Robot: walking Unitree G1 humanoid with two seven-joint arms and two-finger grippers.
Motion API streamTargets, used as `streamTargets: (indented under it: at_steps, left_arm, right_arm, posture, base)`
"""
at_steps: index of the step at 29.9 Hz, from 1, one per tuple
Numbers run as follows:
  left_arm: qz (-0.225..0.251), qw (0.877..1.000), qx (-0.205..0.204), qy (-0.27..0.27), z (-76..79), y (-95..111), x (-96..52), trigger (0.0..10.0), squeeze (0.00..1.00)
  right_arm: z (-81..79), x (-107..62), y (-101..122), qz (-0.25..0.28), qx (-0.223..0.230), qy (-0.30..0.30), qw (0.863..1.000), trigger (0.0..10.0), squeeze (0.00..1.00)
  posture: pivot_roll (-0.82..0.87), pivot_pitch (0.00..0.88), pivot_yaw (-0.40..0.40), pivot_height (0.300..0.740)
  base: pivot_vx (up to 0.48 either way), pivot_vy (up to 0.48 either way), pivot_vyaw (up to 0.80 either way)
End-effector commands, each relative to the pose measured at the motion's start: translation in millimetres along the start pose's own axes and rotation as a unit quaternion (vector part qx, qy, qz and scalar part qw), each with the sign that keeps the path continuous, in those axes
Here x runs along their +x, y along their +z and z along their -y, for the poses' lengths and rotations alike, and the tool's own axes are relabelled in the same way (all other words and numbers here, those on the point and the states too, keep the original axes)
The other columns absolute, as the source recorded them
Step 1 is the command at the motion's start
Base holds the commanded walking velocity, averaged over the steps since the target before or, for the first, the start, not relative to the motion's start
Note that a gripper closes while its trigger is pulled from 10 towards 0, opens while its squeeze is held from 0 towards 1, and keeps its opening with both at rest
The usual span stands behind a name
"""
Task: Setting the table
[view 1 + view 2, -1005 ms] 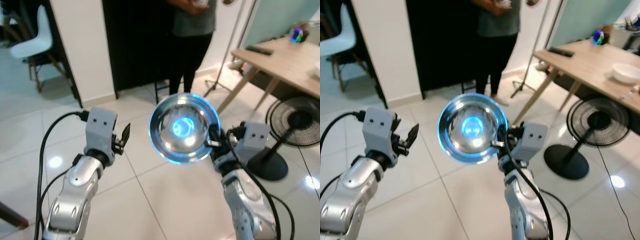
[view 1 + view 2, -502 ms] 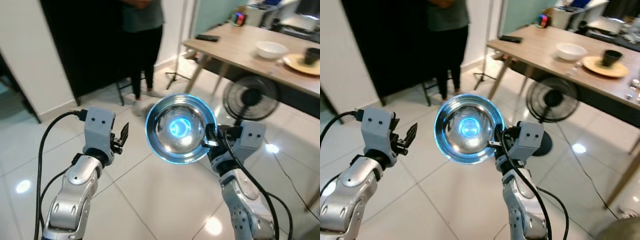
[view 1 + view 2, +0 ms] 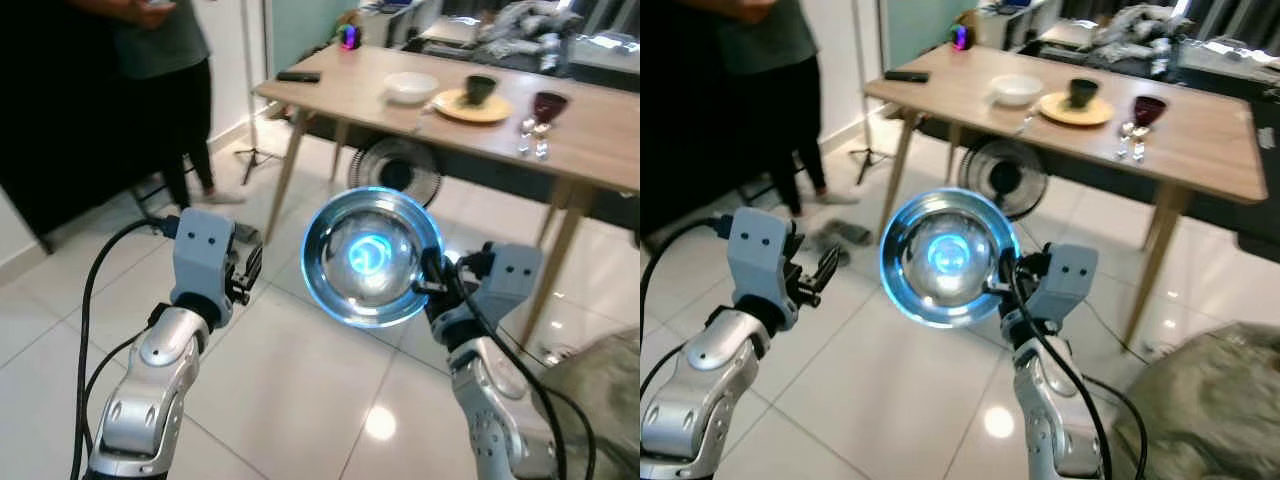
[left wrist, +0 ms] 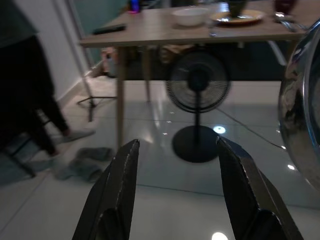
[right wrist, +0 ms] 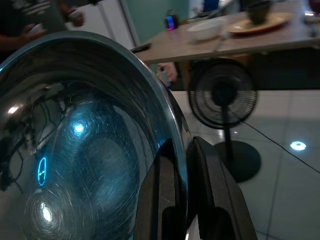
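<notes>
My right gripper point(image 3: 432, 278) is shut on the rim of a shiny steel bowl point(image 3: 371, 256), held up in front of me with its hollow facing the camera. The right wrist view looks into the bowl point(image 5: 85, 145), its rim pinched between the two black fingers point(image 5: 165, 200). My left gripper point(image 4: 177, 185) is open and holds nothing, raised to the left of the bowl point(image 3: 948, 258). Ahead stands a wooden table point(image 3: 1200, 150) with a white bowl point(image 3: 1017, 89), a yellow plate point(image 3: 1076, 110) carrying a dark cup point(image 3: 1082, 92), a dark red cup and cutlery point(image 3: 1130, 150).
A standing fan point(image 3: 398, 170) sits on the glossy tiled floor under the table. A person point(image 3: 160, 70) in dark clothes stands at the left by a dark wall. A tripod leg point(image 3: 250, 150) is near the table's left end. A grey cloth heap point(image 3: 1210, 400) lies at lower right.
The camera has swung right, bringing the table nearer and more centred, the person further left. The bowl stays gripped in the right gripper; the left stays open.
</notes>
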State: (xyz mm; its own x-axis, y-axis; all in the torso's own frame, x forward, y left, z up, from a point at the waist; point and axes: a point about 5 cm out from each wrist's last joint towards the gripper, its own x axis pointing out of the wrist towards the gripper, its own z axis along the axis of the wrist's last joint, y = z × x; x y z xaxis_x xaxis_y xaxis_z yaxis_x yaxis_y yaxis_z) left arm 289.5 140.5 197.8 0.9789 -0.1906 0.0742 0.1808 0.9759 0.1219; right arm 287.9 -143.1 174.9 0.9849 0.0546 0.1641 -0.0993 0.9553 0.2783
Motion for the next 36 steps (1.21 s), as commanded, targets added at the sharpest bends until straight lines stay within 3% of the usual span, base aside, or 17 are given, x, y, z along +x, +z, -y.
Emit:
streamTargets:
  at_steps: [1, 19, 36]
  left_arm:
    - [-0.008, 1.0, 0.0, 0.003, -0.1, -3.7, -0.9, 10.0, 0.0]
    - [-0.001, 1.0, 0.002, 0.005, 0.3, -2.4, -0.3, 10.0, 0.0]
    - [0.01, 1.0, 0.008, 0.009, -0.5, 0.5, 1.2, 10.0, 0.0]
  right_arm:
    - [-2.2, 0.2, 2.6, 0.008, 0.003, 0.006, 1.0, 10.0, 0.0]
    - [-3.4, 1.0, 3.8, 0.012, -0.003, 0.011, 1.0, 10.0, 0.0]
    - [-5.5, 1.9, 3.2, 0.013, 0.003, 0.01, 1.0, 10.0, 0.0]
  posture:
    - [0.01, 0.0, 0.075, 0.74]
    - [0.0, 0.0, 0.076, 0.74]
    - [0.01, 0.0, 0.08, 0.74]
  base:
    - [0.0, 0.0, -0.78]
    - [0.0, 0.0, -0.74]
    - [0.476, 0.0, -0.11]
